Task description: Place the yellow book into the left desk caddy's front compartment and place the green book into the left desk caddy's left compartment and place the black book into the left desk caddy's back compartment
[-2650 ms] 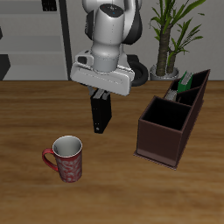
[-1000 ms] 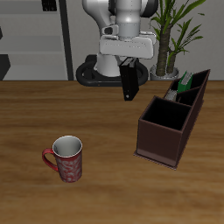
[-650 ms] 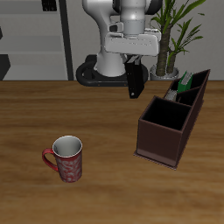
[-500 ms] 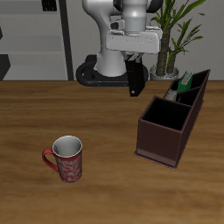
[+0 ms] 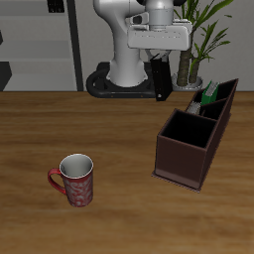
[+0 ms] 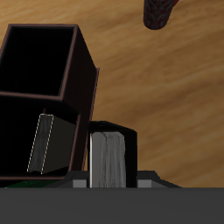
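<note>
My gripper is shut on the black book and holds it upright in the air, above the table and beside the left desk caddy. In the wrist view the black book shows its white page edge between my fingers, beside the caddy's wall. The green book stands in a small section at the caddy's far end. A thin grey-tan book, the yellow book, stands inside one caddy section in the wrist view. The large square section is empty.
A red patterned mug stands toward the table's front edge, well apart from the caddy; it also shows in the wrist view. A leafy plant stands behind the caddy, close to my arm. The robot's base is at the back.
My gripper has carried the black book up and back toward the caddy's far end. The mug and caddy have not moved.
</note>
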Robot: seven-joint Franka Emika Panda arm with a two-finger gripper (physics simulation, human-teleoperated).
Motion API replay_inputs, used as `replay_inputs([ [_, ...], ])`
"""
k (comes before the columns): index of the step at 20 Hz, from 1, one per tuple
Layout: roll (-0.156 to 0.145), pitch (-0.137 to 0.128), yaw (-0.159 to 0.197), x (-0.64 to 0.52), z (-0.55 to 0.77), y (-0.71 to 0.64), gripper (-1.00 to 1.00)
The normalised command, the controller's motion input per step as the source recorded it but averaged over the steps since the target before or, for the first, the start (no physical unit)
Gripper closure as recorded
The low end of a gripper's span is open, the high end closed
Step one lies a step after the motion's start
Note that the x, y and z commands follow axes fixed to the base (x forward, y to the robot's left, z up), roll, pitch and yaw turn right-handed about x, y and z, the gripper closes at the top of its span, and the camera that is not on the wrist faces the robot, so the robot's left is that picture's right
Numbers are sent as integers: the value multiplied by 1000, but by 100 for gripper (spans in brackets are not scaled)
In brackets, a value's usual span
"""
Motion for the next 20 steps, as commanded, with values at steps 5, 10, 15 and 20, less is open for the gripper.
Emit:
replay_inputs([
  [5,32,-1,12,6,149,295,100],
  [10,12,-35,19,38,279,231,100],
  [15,3,-1,-22,193,125,158,100],
  [20,-6,-7,-41,173,86,144,100],
])
